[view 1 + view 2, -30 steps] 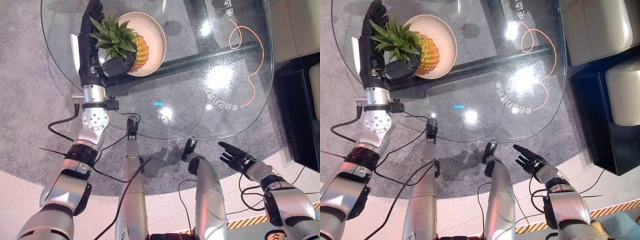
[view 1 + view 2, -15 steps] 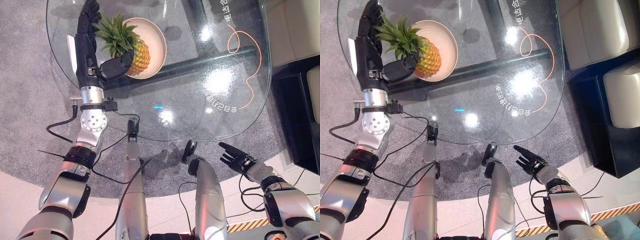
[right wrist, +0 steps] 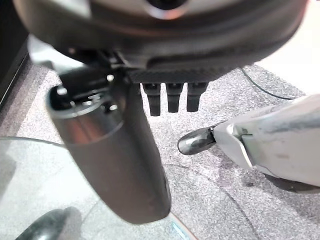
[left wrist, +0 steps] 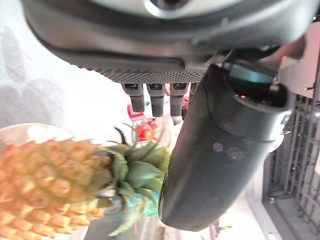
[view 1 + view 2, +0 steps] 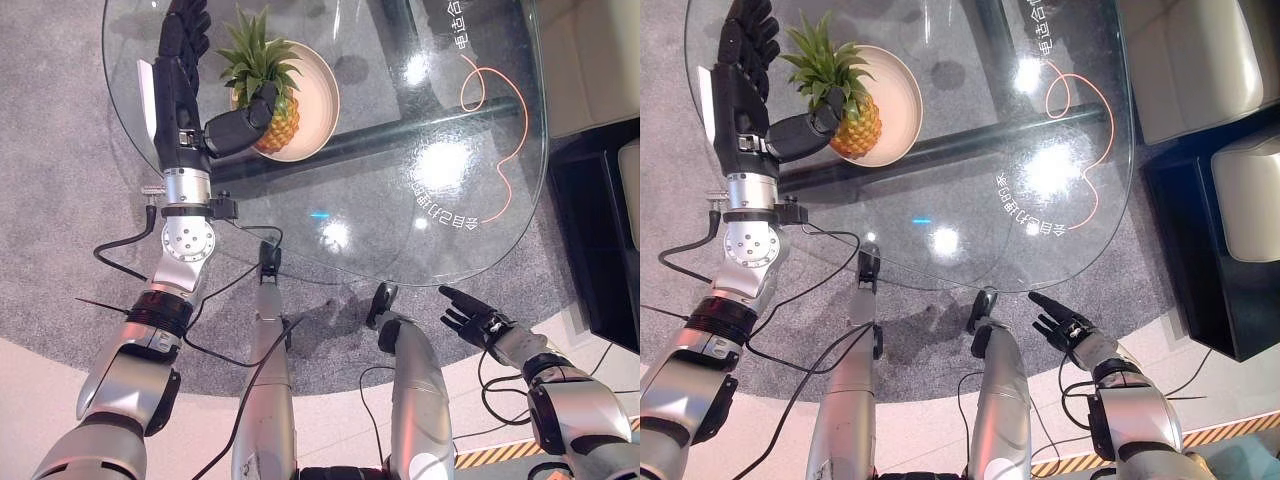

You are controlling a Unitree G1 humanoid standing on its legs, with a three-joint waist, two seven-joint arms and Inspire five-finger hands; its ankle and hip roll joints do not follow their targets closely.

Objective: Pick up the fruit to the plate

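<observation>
Your pineapple stands on the cream plate in the upper left of the frame, so the placing looks done — the fruit is let go and the hand is drawing away. Your left hand has its fingers straight and spread, the thumb clear of the fruit's side, up by its leaves. The right hand hangs at the lower right, fingers loosely extended, holding nothing — idle off the glass table.

Round glass table, grey carpet.
</observation>
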